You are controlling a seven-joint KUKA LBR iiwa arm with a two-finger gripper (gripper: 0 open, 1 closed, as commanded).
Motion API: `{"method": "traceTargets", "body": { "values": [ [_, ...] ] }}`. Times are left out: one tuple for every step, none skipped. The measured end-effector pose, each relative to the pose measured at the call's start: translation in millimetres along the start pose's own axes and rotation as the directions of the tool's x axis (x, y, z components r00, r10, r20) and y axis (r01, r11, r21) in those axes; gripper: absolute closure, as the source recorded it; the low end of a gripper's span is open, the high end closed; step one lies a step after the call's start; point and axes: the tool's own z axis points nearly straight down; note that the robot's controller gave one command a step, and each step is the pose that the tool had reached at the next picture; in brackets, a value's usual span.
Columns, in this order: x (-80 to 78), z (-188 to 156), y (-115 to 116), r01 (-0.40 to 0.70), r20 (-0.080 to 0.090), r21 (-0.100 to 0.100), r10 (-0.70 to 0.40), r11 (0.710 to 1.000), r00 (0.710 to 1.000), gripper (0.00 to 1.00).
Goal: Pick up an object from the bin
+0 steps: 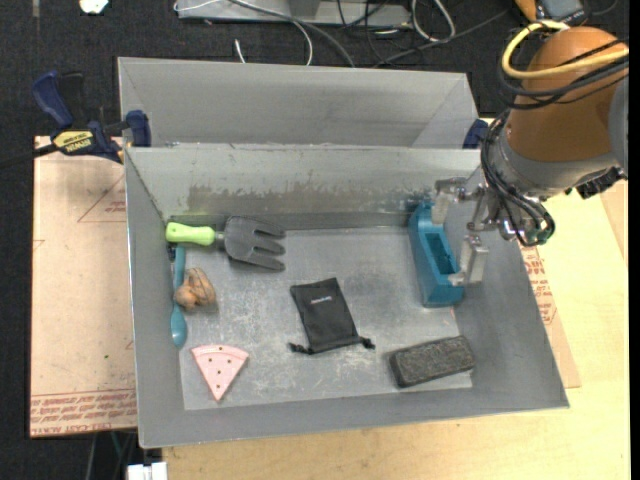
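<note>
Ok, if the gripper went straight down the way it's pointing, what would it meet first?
Probably the blue box-like thing by the bin's right wall; the gripper hangs at its right edge. Depth is unclear, so it might reach bare floor instead.

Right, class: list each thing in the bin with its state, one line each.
Blue tray: lying by the right wall, gripper close beside it.
Toy fork: lying flat, green handle to the left.
Black pouch: lying flat.
Grey sponge: lying flat.
Pink wedge: lying flat.
Brown lump: against the blue spoon.
</note>
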Motion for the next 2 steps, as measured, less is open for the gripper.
{"method": "traceTargets", "body": {
  "values": [
    [-1.2, -5.0, 0.5, 0.002, 0.008, 0.001, -0.002, 1.000, 1.000, 0.00],
    [-15.9, 52.3, 41.3, -0.040, 0.012, 0.000, 0.040, 0.999, 0.999, 0.00]
  ]
}}
